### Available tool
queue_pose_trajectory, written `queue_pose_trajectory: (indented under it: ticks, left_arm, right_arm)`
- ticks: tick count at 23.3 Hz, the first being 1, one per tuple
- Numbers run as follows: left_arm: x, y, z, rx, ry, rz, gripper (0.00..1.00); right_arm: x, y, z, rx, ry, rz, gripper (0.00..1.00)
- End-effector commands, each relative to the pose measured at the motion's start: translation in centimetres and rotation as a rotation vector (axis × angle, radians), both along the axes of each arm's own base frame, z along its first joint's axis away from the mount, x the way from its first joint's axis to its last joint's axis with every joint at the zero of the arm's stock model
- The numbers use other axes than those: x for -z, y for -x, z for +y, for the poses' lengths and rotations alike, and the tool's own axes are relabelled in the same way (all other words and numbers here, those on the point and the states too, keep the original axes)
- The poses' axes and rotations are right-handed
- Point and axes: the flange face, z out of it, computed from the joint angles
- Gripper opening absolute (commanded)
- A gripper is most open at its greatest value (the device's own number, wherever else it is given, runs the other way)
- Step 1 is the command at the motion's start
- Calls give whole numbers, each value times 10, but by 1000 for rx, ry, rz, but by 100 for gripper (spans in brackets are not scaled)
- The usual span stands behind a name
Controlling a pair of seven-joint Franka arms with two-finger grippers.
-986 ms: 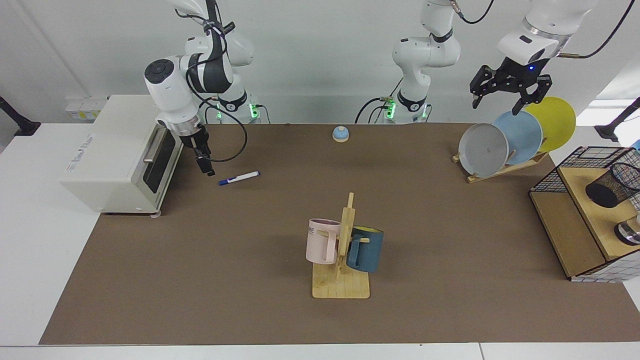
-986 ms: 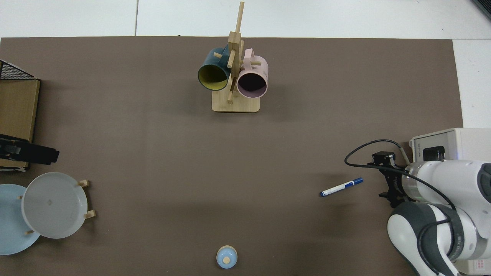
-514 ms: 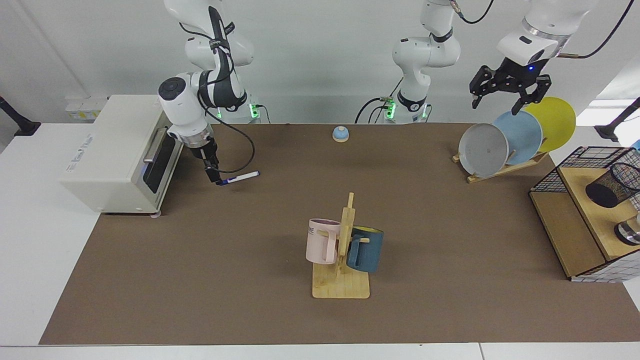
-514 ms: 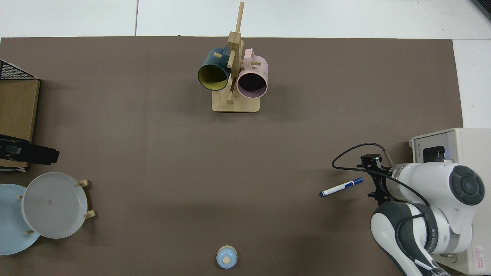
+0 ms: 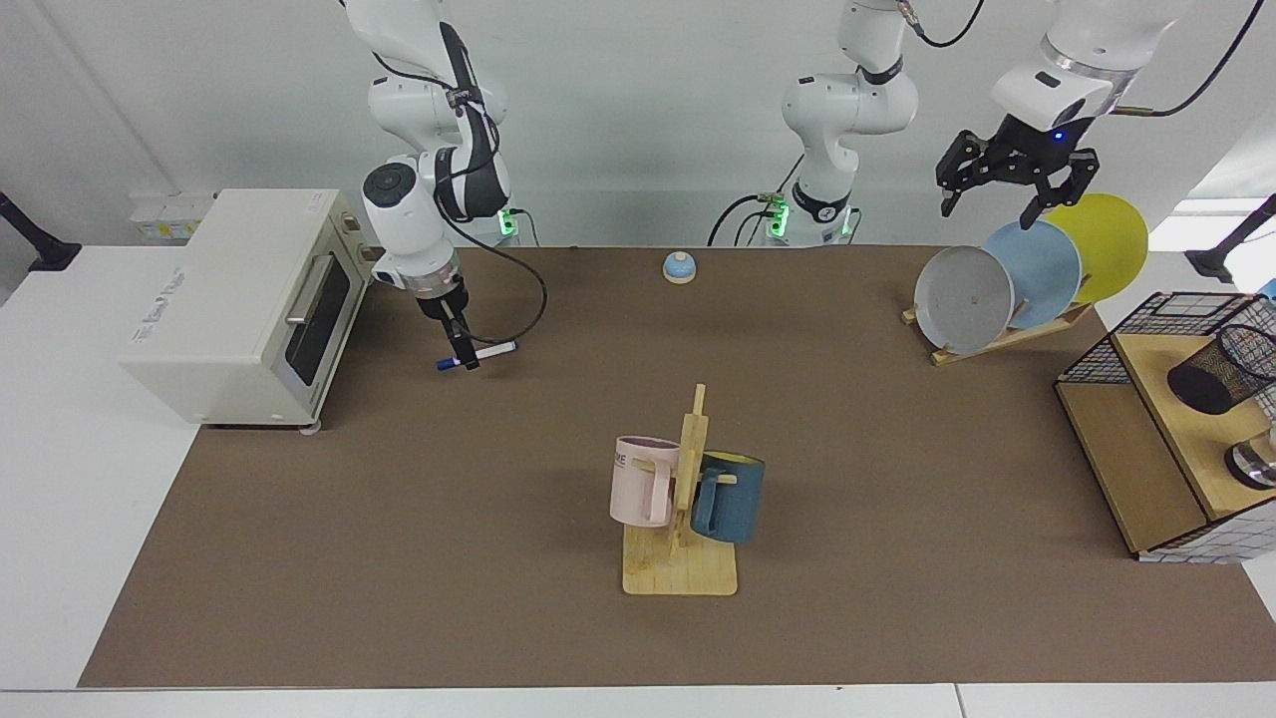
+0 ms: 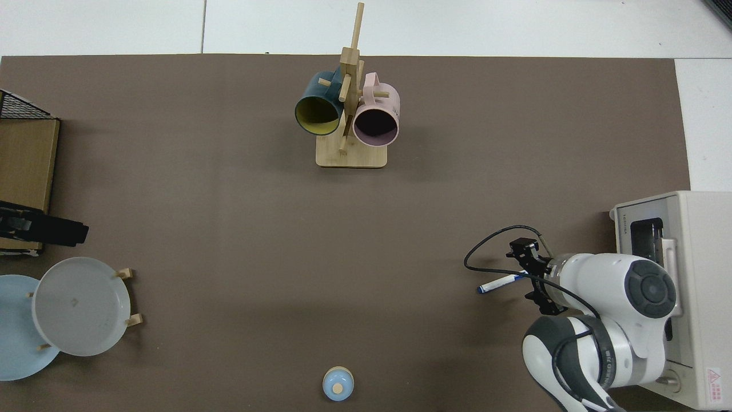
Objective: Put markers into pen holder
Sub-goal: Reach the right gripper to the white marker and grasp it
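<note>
Marker [image 5: 478,354] is flat on the mat, close to the toaster oven [image 5: 234,299], blue cap end toward the oven. The right gripper [image 5: 462,353] is right down over the capped part. From the facing view its fingers point straight down at the barrel, but they're still open, not closed on it, and in the top view the far end of the marker [image 6: 496,284] shows.

The left gripper [image 5: 1007,204] waits up above the plate rack [image 5: 1007,334], fingers spread, holding nothing.

What could go wrong from here, as far as I can judge:

- The gripper sits near one end, not the middle. If it lifts like that, the long free end could droop or swivel in the fingers.
- A slim round barrel on a flat mat rolls easily. If one finger touches first, it probably skates away instead of getting pinched.
- Fingers pressed too hard into the mat might drag it.
- The holder [image 5: 1218,371] is on the wooden shelf [image 5: 1146,439] clear across the table, well apart from the marker. That side belongs to the other arm, so a handover looks likely, which is another chance for a drop.
- The mug tree [image 5: 688,499] stands between the two.
</note>
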Motion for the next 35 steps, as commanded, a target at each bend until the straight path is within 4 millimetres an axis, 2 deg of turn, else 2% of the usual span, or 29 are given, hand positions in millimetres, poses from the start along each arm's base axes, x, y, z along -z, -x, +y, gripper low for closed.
queue_pose_trajectory:
  ticks: [1,10,13,19,28,31,35]
  left_arm:
    - [0,8,2,-13,13,2,100]
    - [0,8,2,-21,13,4,100]
    - [0,8,2,-21,13,4,100]
    - [-1,9,2,-21,13,3,100]
    - [0,9,2,-25,12,7,100]
    - [0,10,2,-27,12,6,100]
    - [1,10,2,-27,12,9,100]
  right_arm:
    - [22,8,-4,33,2,-33,99]
    - [37,12,4,23,5,-31,97]
    - [39,14,7,17,6,-30,91]
    - [39,14,6,18,6,-28,59]
    - [40,14,5,20,7,-25,32]
    - [39,14,5,27,6,-25,20]
    - [38,13,4,56,4,-26,0]
